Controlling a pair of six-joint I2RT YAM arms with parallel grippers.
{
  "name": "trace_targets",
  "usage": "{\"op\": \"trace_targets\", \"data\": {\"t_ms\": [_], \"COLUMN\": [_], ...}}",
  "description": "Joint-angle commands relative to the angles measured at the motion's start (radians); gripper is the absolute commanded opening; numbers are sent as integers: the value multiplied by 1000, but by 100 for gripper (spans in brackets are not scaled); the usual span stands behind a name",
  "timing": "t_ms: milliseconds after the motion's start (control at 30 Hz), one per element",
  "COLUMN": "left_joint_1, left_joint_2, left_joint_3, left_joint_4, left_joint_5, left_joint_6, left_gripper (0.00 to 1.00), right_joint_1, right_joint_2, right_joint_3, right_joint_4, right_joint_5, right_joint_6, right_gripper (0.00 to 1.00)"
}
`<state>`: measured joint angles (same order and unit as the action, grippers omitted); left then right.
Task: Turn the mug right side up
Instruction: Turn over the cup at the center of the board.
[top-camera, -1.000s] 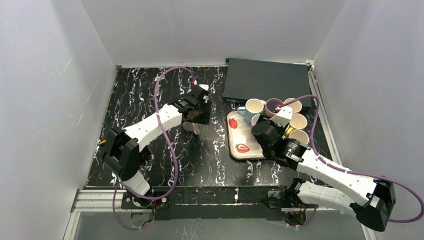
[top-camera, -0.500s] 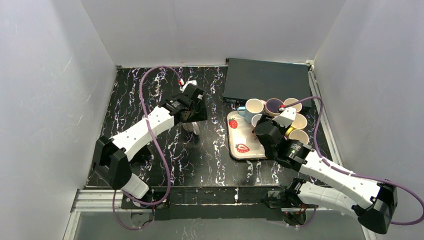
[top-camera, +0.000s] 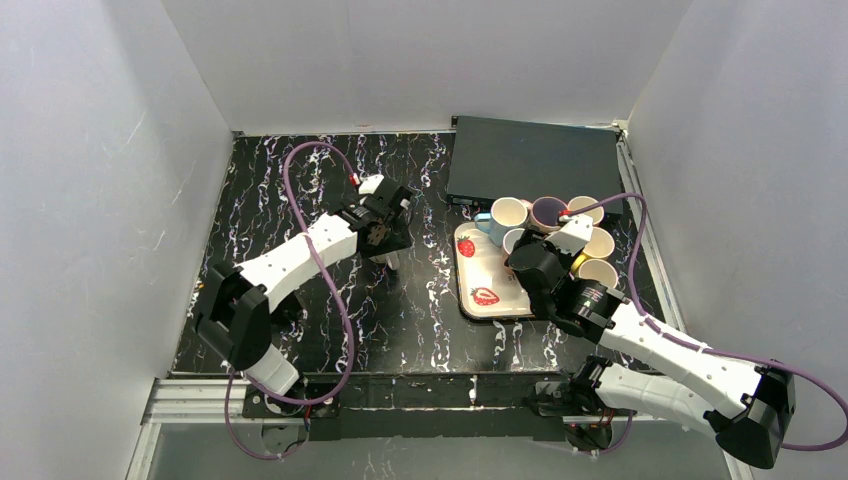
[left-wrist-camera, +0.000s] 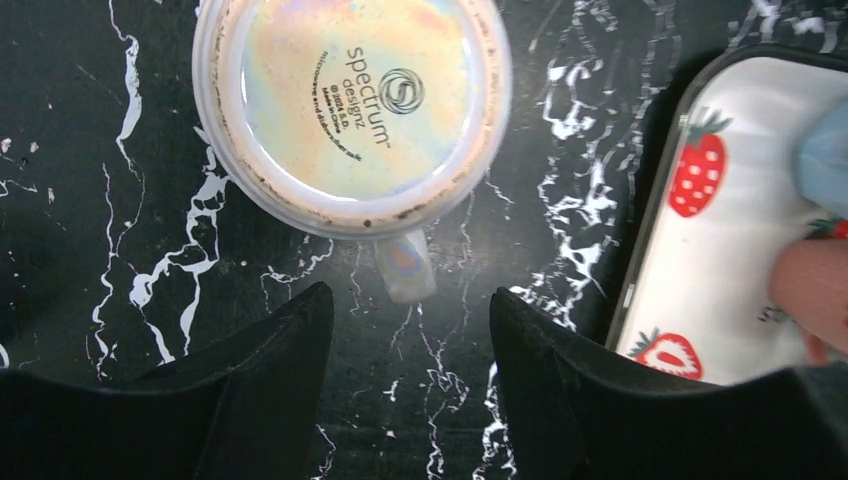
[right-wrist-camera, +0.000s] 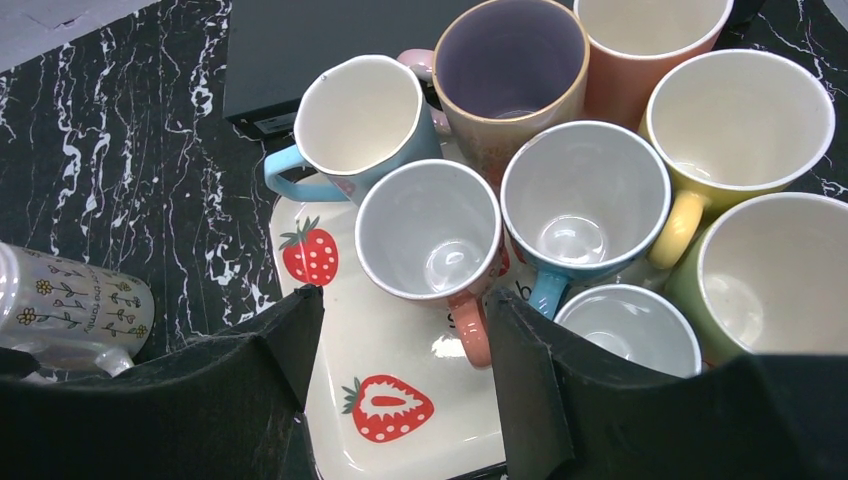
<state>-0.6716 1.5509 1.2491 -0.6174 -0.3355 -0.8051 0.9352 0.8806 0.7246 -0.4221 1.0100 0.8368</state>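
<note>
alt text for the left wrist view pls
An upside-down mug sits on the marbled table, its printed base up and handle pointing at the left gripper, whose jaws stand open short of it. A strawberry tray shows at right.

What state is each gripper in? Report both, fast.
Left gripper: open, empty, above the upside-down mug.
Right gripper: open, empty, above the tray of upright mugs.
</note>
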Motion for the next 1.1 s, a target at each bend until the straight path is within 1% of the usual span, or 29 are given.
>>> {"op": "trace_targets", "data": {"t_ms": [0, 133, 233, 300, 400, 467, 567, 767, 900, 1067], "left_joint_1": [2, 6, 8, 9, 9, 11, 14, 22, 33, 50], "left_joint_2": [45, 96, 107, 105, 94, 90, 103, 129, 145, 161], "left_joint_3": [31, 32, 17, 8, -4, -13, -12, 0, 12, 18], "left_joint_4": [-45, -42, -33, -19, 15, 37, 34, 11, 11, 11], "left_joint_5": [-64, -31, -38, -50, -66, -67, -73, -89, -87, -69], "left_joint_6": [-35, -36, -53, -57, -43, -37, -47, -77, -78, -83], "left_gripper": [57, 56, 51, 44, 31, 25, 24, 34, 34, 30], "right_joint_1": [-6, -6, -6, -6, -6, -7, -7, -7, -7, -7], "right_joint_2": [-14, -6, 5, 11, 19, 18, 12, 1, 9, 20], "right_joint_3": [11, 7, 9, 11, 14, 13, 11, 6, 12, 21], "right_joint_4": [0, 19, 25, 27, 26, 25, 24, 23, 24, 25], "right_joint_5": [5, -10, -22, -33, -41, -43, -45, -43, -44, -45], "right_joint_6": [3, -11, -12, -12, -9, -2, 5, 12, 6, 5], "right_gripper": [69, 69, 69, 68, 68, 68, 68, 68, 68, 68]}}
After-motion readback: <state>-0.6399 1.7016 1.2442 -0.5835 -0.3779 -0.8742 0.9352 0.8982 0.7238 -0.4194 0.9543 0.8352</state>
